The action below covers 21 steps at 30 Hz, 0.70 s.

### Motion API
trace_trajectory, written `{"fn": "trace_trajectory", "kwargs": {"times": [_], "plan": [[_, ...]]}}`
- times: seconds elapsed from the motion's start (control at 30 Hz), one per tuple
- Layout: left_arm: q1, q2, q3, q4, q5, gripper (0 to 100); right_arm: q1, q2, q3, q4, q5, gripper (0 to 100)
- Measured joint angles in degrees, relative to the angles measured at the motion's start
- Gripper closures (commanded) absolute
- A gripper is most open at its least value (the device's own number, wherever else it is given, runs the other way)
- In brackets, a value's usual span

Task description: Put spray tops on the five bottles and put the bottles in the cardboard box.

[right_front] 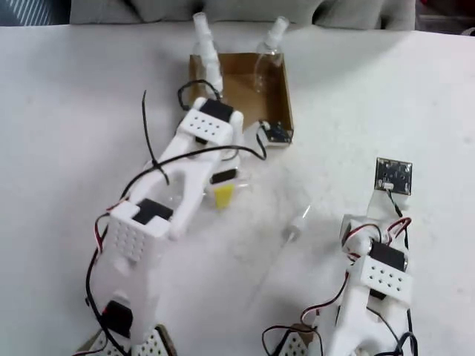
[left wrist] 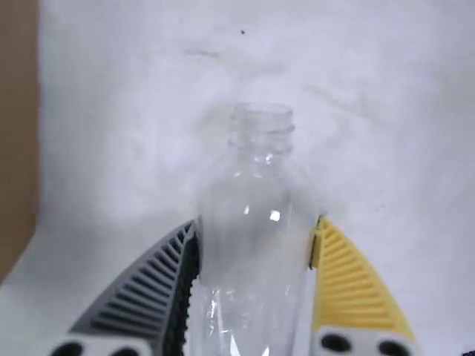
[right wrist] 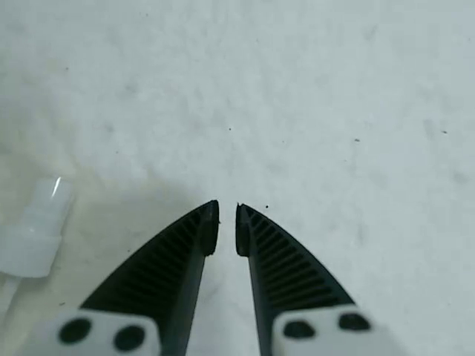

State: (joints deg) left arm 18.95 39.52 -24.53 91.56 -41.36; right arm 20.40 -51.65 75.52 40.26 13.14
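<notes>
The brown cardboard box (right_front: 284, 104) at the desk's far edge holds four capped clear plastic bottles (right_front: 208, 59) (right_front: 269, 59). Just beside its near side, the left gripper (left wrist: 256, 237) pinches one uncapped clear bottle (left wrist: 257, 170). One loose white spray top (right_front: 298, 222) lies mid-desk. The right gripper (right wrist: 227, 228) has its jaws nearly pressed together.

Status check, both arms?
Left gripper shut on uncapped bottle. Right gripper shut, empty, beside loose spray top. Four capped bottles in cardboard box.

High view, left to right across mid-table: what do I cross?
Left gripper holding a clear capless plastic bottle → loose white plastic spray top lying flat → white right arm.
</notes>
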Motion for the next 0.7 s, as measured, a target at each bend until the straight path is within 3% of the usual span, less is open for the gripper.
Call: {"fn": "trace_trajectory", "kwargs": {"times": [0.27, 0.5, 0.7], "plan": [[-3.3, -3.3, 5.5, -1.0, 12.7, 86, 0.0, 0.0, 0.0, 0.0, 0.0, 98.1], [-4.0, -19.8, 28.3, -13.2, 18.5, 86, 0.0, 0.0, 0.0, 0.0, 0.0, 98.1], [-6.1, -33.8, 46.6, -24.2, 27.7, 86, 0.0, 0.0, 0.0, 0.0, 0.0, 98.1]]}}
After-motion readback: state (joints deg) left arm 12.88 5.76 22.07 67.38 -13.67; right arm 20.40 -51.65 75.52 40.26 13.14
